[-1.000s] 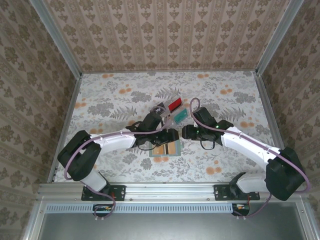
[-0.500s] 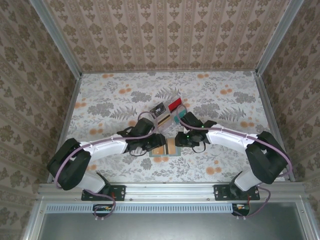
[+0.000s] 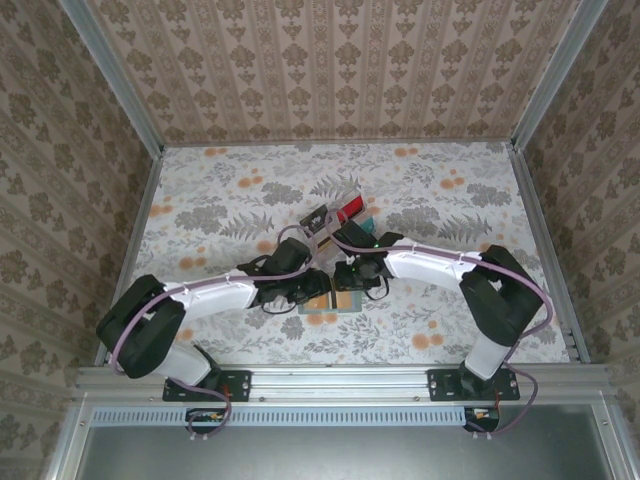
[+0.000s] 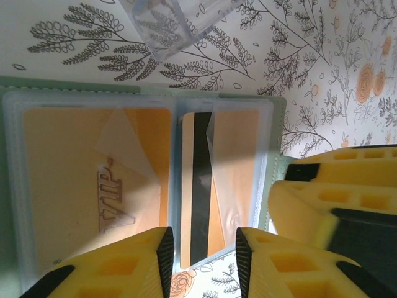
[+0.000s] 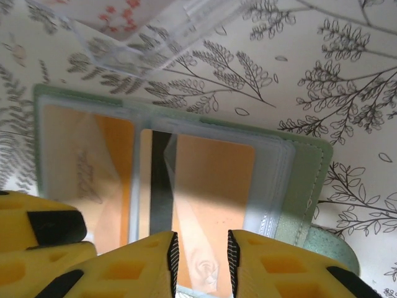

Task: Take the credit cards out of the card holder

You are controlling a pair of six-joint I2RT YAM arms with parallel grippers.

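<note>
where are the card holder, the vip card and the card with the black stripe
card holder (image 5: 310,186), right wrist view, bare green cover edge
vip card (image 4: 68,180), left wrist view, orange face beside the lettering
black-stripe card (image 4: 229,186), left wrist view, orange face beside the stripe

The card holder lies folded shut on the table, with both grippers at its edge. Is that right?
No. The card holder lies open, not folded shut: the right wrist view shows both panels with tan cards in clear sleeves. The left gripper and right gripper are at its edge.
</note>
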